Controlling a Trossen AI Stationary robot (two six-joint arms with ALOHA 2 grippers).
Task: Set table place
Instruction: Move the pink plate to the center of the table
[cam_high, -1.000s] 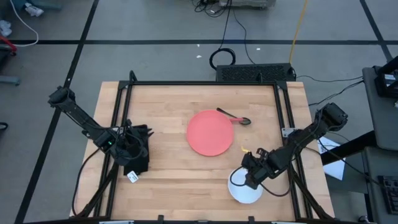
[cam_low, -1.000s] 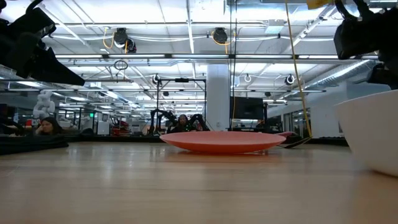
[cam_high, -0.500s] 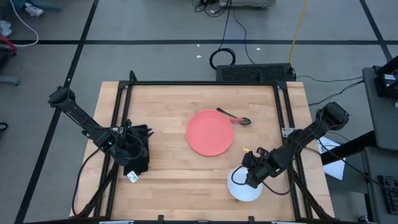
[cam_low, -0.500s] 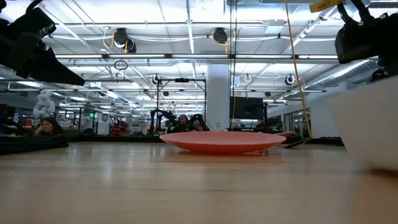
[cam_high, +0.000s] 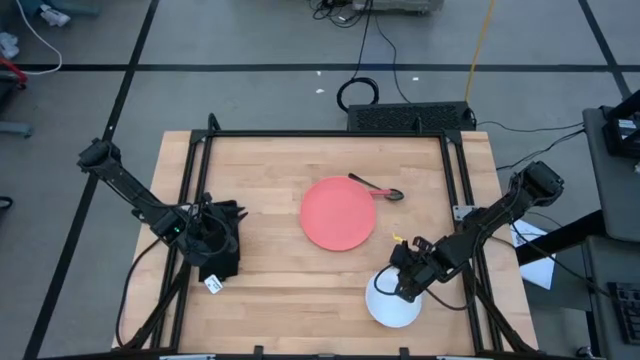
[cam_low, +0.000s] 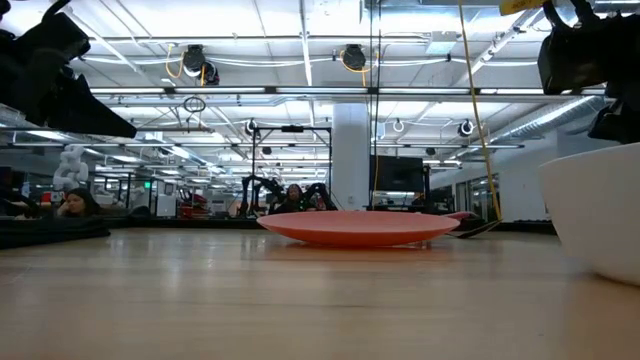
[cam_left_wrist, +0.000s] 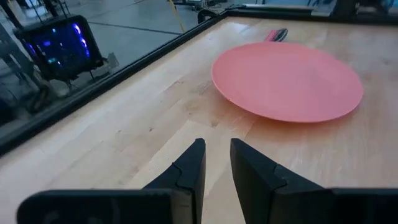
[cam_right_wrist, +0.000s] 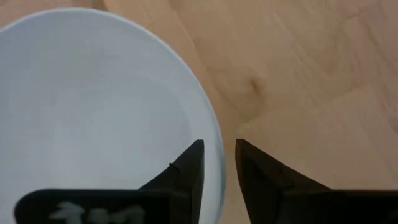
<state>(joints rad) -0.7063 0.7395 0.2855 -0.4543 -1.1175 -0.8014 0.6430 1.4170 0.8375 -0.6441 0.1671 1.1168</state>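
A white bowl (cam_high: 390, 303) stands upright on the table (cam_high: 270, 170) near its front edge, right of centre. My right gripper (cam_right_wrist: 219, 162) points down over the bowl's far rim (cam_right_wrist: 214, 134). It is open, with one finger inside the bowl and one outside, and a gap shows on both sides of the rim. A red plate (cam_high: 338, 213) lies flat mid-table. A dark spoon (cam_high: 378, 189) lies at the plate's far right edge. My left gripper (cam_left_wrist: 217, 162) waits at the table's left, pointing toward the plate, open by a narrow gap with nothing in it.
Black frame rails (cam_high: 330, 133) run along the table's far, left and right sides. A black box with cables (cam_high: 410, 116) sits just past the far edge. Bare wood lies between the left gripper and the plate (cam_left_wrist: 286, 81) and along the front edge left of the bowl.
In the low view the white bowl stood a little higher and nearer half a second ago, and it has settled back to where it was before. My right gripper has stayed over the bowl's rim and has tipped slightly.
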